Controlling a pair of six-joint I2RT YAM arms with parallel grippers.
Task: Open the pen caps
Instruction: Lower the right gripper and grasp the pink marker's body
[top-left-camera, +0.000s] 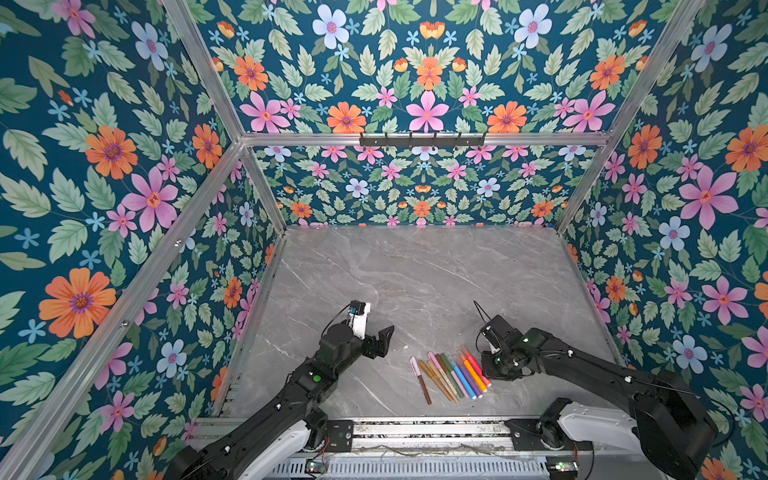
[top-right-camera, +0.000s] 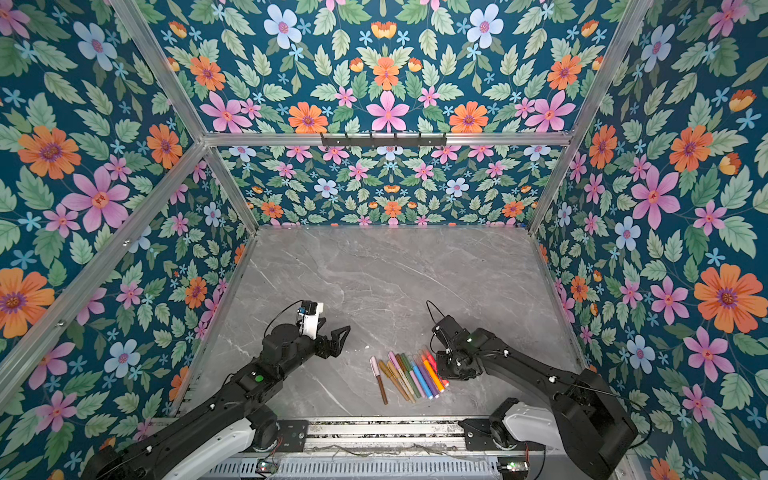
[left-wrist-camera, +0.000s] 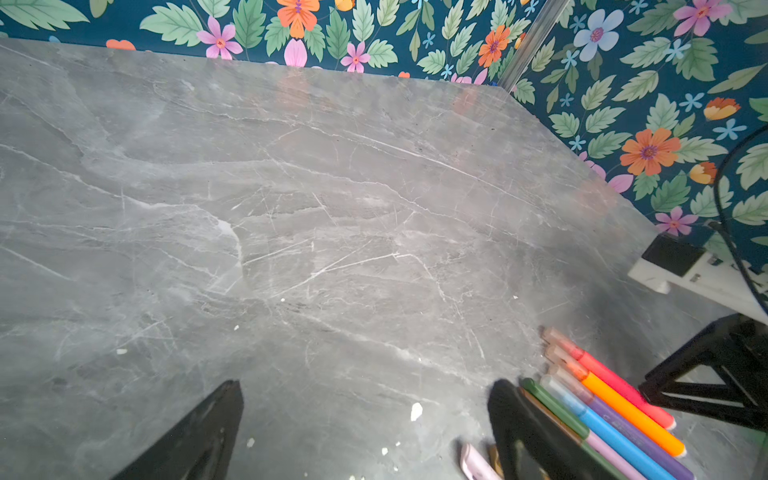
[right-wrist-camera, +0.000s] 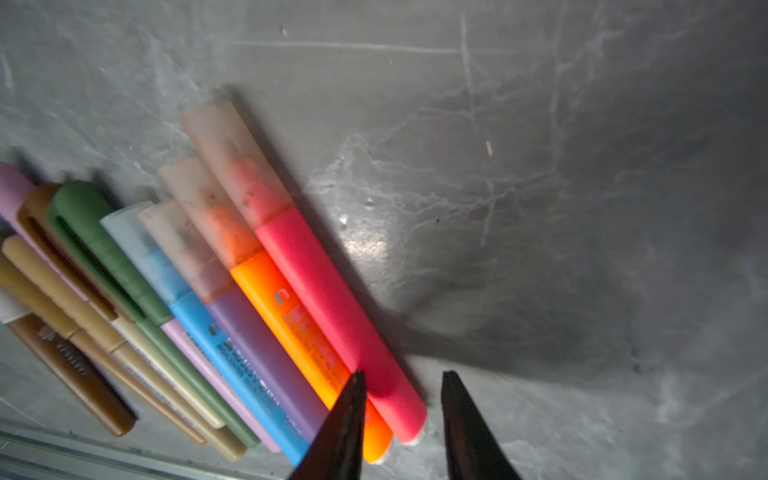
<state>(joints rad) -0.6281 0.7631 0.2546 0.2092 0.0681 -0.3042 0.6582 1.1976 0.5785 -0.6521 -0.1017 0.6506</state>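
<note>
Several pens (top-left-camera: 453, 374) (top-right-camera: 411, 374) lie side by side on the grey marble table (top-left-camera: 415, 270), near its front edge. Every pen wears its cap, and the pen caps (right-wrist-camera: 237, 162) point toward the back wall. The red pen (right-wrist-camera: 332, 299) is the outermost on the right. My right gripper (right-wrist-camera: 401, 378) (top-left-camera: 484, 370) hangs open over the red pen's rear end, which lies between its fingers. My left gripper (left-wrist-camera: 365, 390) (top-left-camera: 380, 338) stands wide open left of the row, holding nothing. A pink-capped brown pen (top-left-camera: 420, 380) lies slightly apart on the left.
Floral walls with aluminium posts close in the table on three sides. A metal rail (top-left-camera: 415, 432) runs along the front edge. A black hook rack (top-left-camera: 422, 139) hangs on the back wall. Small white specks (left-wrist-camera: 415, 411) dot the marble.
</note>
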